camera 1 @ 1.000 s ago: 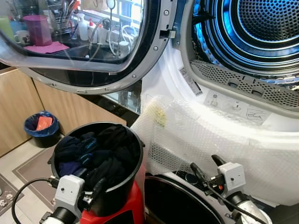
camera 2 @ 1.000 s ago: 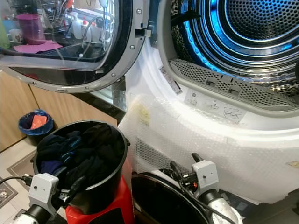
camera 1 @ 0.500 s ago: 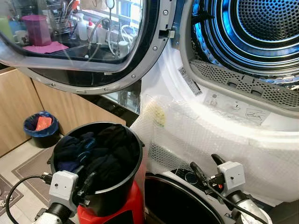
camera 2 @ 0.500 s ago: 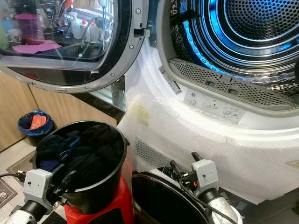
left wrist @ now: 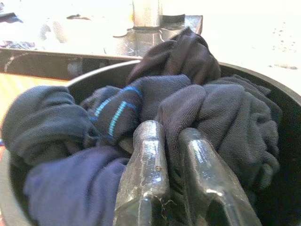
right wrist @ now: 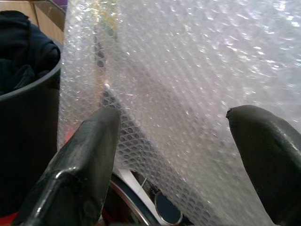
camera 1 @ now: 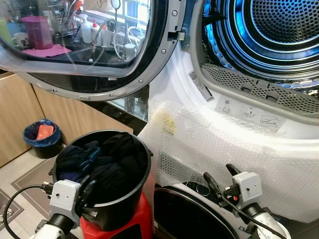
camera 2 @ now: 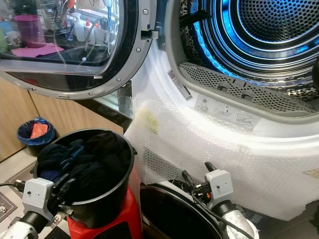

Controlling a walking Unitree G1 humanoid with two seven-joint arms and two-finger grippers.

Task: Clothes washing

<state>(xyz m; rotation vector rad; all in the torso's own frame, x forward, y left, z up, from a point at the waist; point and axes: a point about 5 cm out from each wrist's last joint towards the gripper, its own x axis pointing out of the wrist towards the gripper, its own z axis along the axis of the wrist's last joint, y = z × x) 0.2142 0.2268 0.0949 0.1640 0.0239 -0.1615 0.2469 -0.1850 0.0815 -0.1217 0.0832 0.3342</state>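
Left gripper (left wrist: 175,155) is down at the near rim of the black bucket (camera 1: 130,204), fingers nearly closed but empty, in front of the dark clothes (camera 1: 107,162) heaped inside. Soft, light, floppy stuff, likely to drag neighbours along, so a bunched ridge on top looks the best hold. Right gripper (camera 1: 220,178) hangs with fingers spread wide, holding nothing, before the bubble wrap (camera 1: 234,144). Above, the drum (camera 1: 279,30) stands open with no laundry visible inside.

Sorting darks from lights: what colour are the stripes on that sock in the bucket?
Light blue stripes on the navy sock, clearest in the left wrist view.
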